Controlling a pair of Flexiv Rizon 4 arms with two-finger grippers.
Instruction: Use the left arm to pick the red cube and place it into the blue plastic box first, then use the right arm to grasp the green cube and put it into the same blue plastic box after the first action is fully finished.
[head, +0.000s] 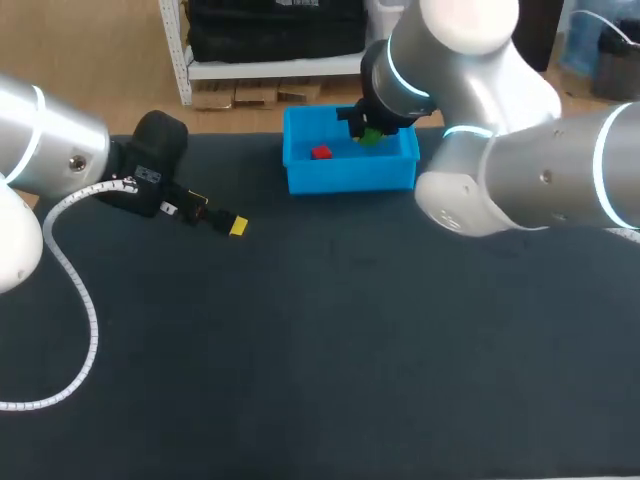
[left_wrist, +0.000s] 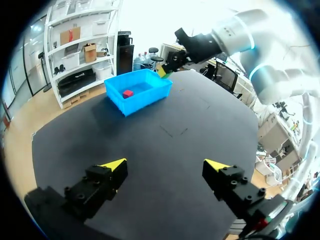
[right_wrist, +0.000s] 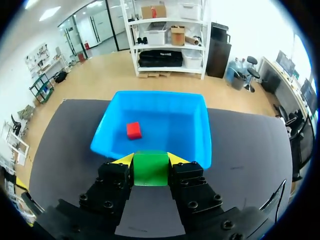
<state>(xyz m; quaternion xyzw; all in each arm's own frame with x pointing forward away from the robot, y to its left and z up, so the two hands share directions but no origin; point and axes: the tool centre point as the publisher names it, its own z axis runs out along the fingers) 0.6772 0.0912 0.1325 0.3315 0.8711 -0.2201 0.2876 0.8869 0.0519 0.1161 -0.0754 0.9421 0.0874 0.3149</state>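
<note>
Right now the green cube (right_wrist: 150, 168) is clamped between the two yellow-tipped fingers of my right claw (right_wrist: 150, 160), one finger pressed to each side of it. I hold it in the air over the blue plastic box (right_wrist: 155, 93), toward the box's right half, and it touches neither floor nor wall. The red cube (right_wrist: 133, 130) already lies on the box's floor, toward its left half and apart from every wall. The box stands at the table's (head: 330, 330) far edge, about midway along it. My right arm comes in over the far right part of the table and bends down to the box. My left claw (left_wrist: 166, 165) hangs above the far left part of the table, well apart from the box, its fingers spread wide with nothing between them but dark tabletop.
</note>
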